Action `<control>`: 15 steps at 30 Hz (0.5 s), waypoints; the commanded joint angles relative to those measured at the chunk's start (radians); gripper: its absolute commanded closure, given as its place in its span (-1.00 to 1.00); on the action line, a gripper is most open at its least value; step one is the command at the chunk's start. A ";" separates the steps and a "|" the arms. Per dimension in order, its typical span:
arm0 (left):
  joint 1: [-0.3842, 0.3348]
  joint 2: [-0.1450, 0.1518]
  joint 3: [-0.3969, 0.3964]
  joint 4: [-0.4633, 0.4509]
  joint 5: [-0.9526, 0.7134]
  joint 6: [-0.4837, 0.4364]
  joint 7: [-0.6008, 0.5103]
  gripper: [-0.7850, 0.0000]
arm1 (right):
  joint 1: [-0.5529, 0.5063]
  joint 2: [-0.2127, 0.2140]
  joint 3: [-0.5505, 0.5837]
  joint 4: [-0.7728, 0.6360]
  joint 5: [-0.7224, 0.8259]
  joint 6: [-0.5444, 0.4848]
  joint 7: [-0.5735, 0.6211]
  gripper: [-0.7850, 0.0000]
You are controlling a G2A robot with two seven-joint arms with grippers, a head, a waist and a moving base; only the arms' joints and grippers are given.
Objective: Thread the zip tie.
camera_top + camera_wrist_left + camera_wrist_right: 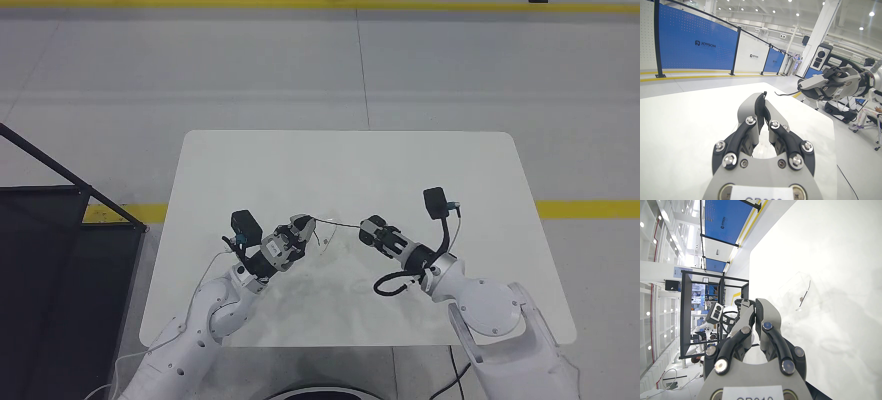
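Left end effector point(763, 96) pinching head of thin black plastic zip tie point(338, 224) | right end effector point(799, 87) pressed shut on its tail | tail tip near head, above white rectangular table point(350, 170)

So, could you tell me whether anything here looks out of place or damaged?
Nothing stands out. The left gripper is shut on the zip tie head, the right gripper on the zip tie tail; the tail's tip hangs short of the head, not yet threaded.
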 commanded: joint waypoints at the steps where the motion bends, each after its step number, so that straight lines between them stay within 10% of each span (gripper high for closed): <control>1: 0.000 0.000 0.000 0.000 0.000 0.000 0.000 1.00 | 0.000 0.000 0.000 0.000 0.000 0.000 0.000 1.00; 15: 0.028 -0.012 -0.001 -0.004 0.081 0.089 0.095 1.00 | -0.040 0.000 -0.018 -0.069 -0.030 0.078 -0.041 1.00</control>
